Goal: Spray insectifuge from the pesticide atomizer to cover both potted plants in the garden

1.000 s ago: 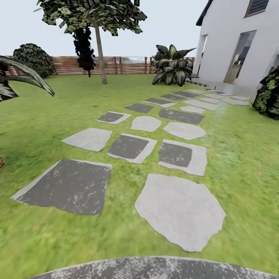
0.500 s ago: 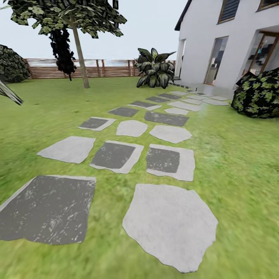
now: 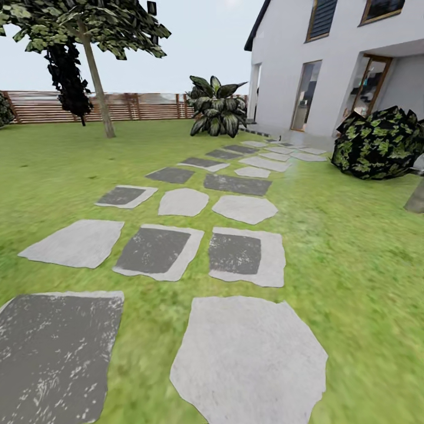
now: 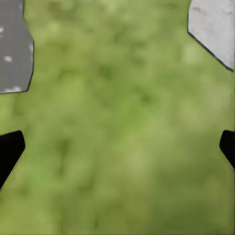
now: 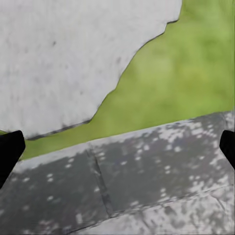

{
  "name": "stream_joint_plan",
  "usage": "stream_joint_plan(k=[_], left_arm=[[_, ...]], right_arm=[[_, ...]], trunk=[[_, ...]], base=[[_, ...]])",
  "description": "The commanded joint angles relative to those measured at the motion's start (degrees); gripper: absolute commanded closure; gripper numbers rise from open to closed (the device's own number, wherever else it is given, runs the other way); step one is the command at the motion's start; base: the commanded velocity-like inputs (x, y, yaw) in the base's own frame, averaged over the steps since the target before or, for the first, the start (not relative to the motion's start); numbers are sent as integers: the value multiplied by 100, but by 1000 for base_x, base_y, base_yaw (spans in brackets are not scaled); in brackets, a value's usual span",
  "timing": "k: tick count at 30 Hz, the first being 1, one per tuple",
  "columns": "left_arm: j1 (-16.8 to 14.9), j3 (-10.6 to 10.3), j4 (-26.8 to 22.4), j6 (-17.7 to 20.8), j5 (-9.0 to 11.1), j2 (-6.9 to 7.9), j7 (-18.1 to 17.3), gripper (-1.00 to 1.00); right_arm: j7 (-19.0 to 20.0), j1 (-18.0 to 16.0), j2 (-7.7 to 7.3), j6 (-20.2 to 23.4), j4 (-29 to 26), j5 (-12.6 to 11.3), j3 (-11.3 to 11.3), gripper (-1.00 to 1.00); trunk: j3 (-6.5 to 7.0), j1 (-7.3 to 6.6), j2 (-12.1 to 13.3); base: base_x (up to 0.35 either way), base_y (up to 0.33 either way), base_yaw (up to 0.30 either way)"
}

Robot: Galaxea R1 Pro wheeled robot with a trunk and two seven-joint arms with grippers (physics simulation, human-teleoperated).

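The garden lawn (image 3: 353, 247) spreads ahead, with a path of grey stepping stones (image 3: 244, 207) running toward a white house. The pesticide atomizer and both potted plants are out of view. In the left wrist view my left gripper (image 4: 117, 152) is open, its dark fingertips (image 4: 10, 149) wide apart over blurred grass. My right gripper (image 5: 117, 152) is open too, fingertips (image 5: 10, 147) at the picture's edges. It hangs over a dark paved slab (image 5: 147, 171) and a pale stone (image 5: 63, 54). Nothing sits between either pair of fingers.
The white house (image 3: 353, 53) with glass doors stands at the far right, a dark leafy bush (image 3: 377, 144) before it. A large broad-leaved plant (image 3: 215, 112) and a tree (image 3: 94, 70) stand by the brown slat fence (image 3: 135, 106). A grey object (image 3: 415, 197) pokes in at the right edge.
The whole head picture has slid left: the camera has turned right, bringing more of the house and the bush into view. The stones themselves have not moved.
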Motion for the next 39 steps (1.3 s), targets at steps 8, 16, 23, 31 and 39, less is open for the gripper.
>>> stream_joint_plan(k=[8,16,23,31,39], left_arm=[[-3,15,7,-18,3,-1,-5,-100],[-3,15,11,-18,9,0,-2,-100],[-3,15,11,-18,9,-3,-6,-100],[-3,15,13,-18,9,-3,-3,-100],[-3,15,13,-18,9,-3,-4,-100]], right_arm=[[0,-3,6,-19,10,1,-7,-100],[-8,-3,27,-31,22,18,18,-100],[24,-3,1,-100,21,18,19,-100],[-14,-3,5,-107,22,10,3,-100],[-20,-3,9,-107,22,10,2,-100]], trunk=[[-3,2,-1],[-3,2,-1],[-3,2,-1],[-2,2,-1],[36,2,-1]], base=[[337,0,-6],[337,0,0],[338,0,0],[337,0,-6],[337,0,-171]])
